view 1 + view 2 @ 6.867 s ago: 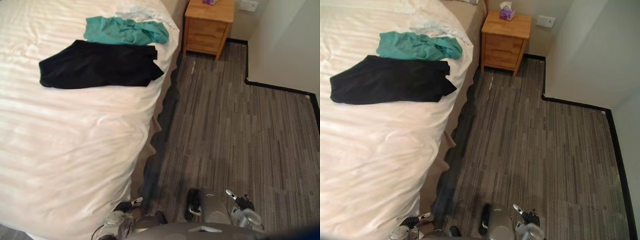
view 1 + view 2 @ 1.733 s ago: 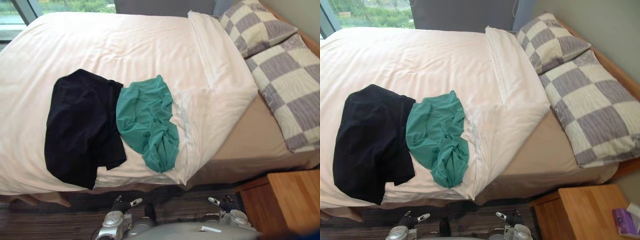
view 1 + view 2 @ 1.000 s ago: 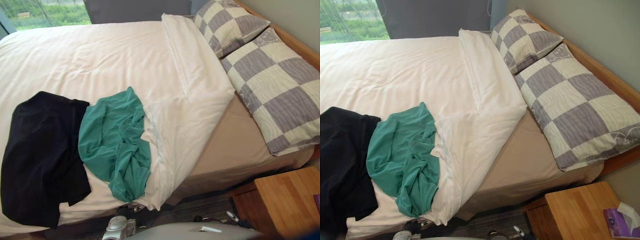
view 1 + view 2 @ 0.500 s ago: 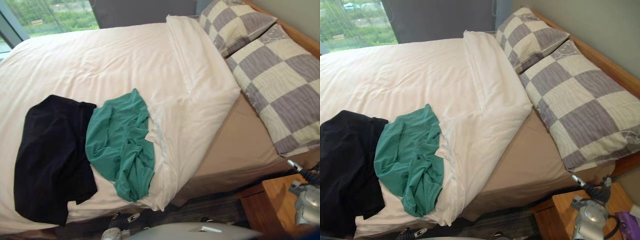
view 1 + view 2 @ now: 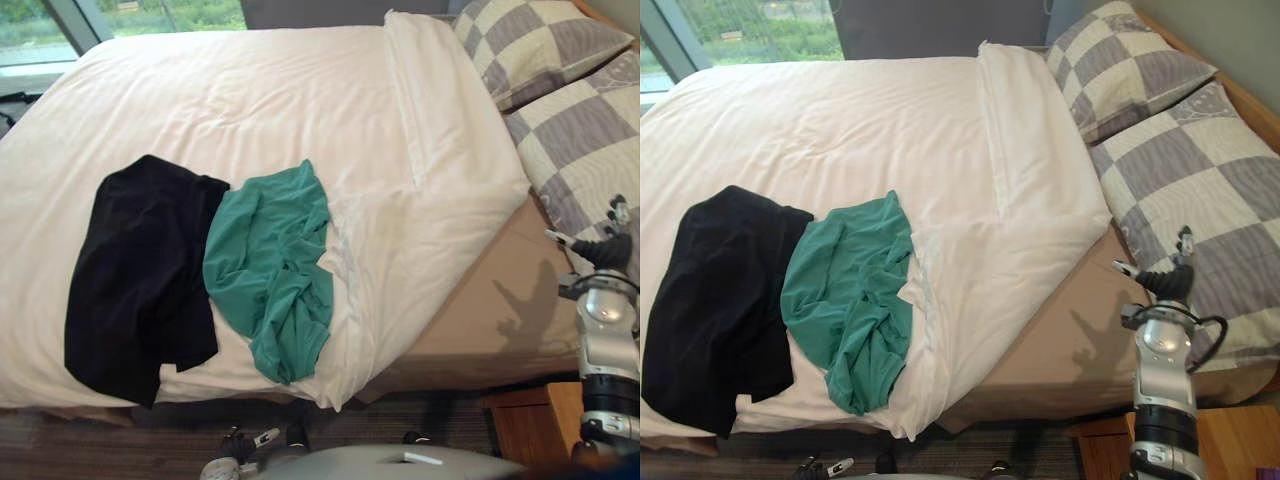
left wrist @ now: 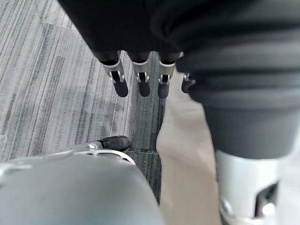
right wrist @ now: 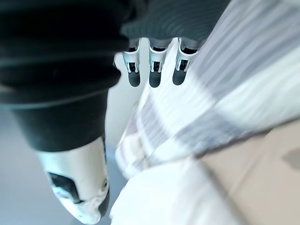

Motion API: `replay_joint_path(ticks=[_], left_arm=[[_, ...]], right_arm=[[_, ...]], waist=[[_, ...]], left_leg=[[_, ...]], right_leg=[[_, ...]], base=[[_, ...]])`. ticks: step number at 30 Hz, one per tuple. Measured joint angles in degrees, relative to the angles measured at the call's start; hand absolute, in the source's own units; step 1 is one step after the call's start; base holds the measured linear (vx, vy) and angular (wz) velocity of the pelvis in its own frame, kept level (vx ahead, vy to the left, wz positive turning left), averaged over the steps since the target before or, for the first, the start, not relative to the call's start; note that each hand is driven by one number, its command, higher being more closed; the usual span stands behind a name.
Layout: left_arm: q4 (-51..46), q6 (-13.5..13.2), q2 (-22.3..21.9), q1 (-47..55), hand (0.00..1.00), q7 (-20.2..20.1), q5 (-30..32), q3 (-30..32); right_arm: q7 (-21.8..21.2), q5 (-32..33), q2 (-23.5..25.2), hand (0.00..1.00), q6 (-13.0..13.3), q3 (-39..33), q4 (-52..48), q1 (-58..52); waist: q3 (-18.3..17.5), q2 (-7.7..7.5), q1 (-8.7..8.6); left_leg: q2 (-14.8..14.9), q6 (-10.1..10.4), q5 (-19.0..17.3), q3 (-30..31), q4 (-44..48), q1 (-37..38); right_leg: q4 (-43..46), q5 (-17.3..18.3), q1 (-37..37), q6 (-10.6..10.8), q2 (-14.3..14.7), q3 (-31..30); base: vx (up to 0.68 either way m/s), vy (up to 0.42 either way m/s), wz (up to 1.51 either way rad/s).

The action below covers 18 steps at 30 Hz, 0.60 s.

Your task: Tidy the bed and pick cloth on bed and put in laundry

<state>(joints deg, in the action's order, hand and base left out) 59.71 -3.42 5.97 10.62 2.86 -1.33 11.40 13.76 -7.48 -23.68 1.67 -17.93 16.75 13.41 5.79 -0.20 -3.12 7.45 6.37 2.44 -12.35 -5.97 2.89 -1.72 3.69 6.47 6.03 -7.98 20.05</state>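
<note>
One black cloth [image 5: 720, 300], one teal cloth [image 5: 845, 300], a white duvet [image 5: 840, 130], tan sheet [image 5: 1060, 340], grey-and-cream checked pillows [image 5: 1200, 180].

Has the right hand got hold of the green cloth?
No: the green cloth lies on the white duvet beside the black cloth, while the right hand hangs open near the checked pillow.

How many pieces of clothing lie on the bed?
2. A black garment lies flat on the white duvet near the bed's near edge; a crumpled teal garment lies to its right, touching it. Others may be hidden under the duvet.
</note>
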Motion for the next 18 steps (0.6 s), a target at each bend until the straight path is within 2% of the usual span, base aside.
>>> replay_joint_path(ticks=[7, 10, 18], left_arm=[[-0.01, 0.0, 0.34, 0.05, 0.0, 0.03, -2.42, -0.05], [-0.11, -0.04, 0.35, -0.26, 0.0, 0.02, -2.5, -0.13], [-2.52, -1.89, 0.95, -2.21, 0.0, 0.17, -2.43, -2.31]], right_arm=[[-1.09, -6.74, -0.05, 0.0, -0.12, 8.74, 1.08, 7.58], [-1.88, -9.61, -0.05, 0.0, -0.14, 12.61, 2.95, 11.99], [-2.32, -14.24, -0.35, 0.0, -0.11, 20.76, 5.8, 23.34]], waist=[[1.21, -0.74, 1.12], [2.21, -0.78, 2.3], [8.36, -0.65, 3.48]], left_leg=[[-1.37, -0.99, 1.11, 2.55, -0.02, -2.21], [-2.16, -1.6, 1.54, 3.49, 0.0, -3.61], [-3.62, -2.82, 3.17, 4.79, 0.31, -8.19]], right_leg=[[0.47, -0.05, -0.99, 0.69, -1.18, 2.6], [0.52, -0.37, -1.52, 1.15, -1.85, 3.11], [0.49, -2.14, -5.09, 1.87, -3.35, 4.43]], base=[[-0.05, 0.016, 0.22], [-0.01, 0.03, 0.16], [-0.02, 0.033, 0.13]])
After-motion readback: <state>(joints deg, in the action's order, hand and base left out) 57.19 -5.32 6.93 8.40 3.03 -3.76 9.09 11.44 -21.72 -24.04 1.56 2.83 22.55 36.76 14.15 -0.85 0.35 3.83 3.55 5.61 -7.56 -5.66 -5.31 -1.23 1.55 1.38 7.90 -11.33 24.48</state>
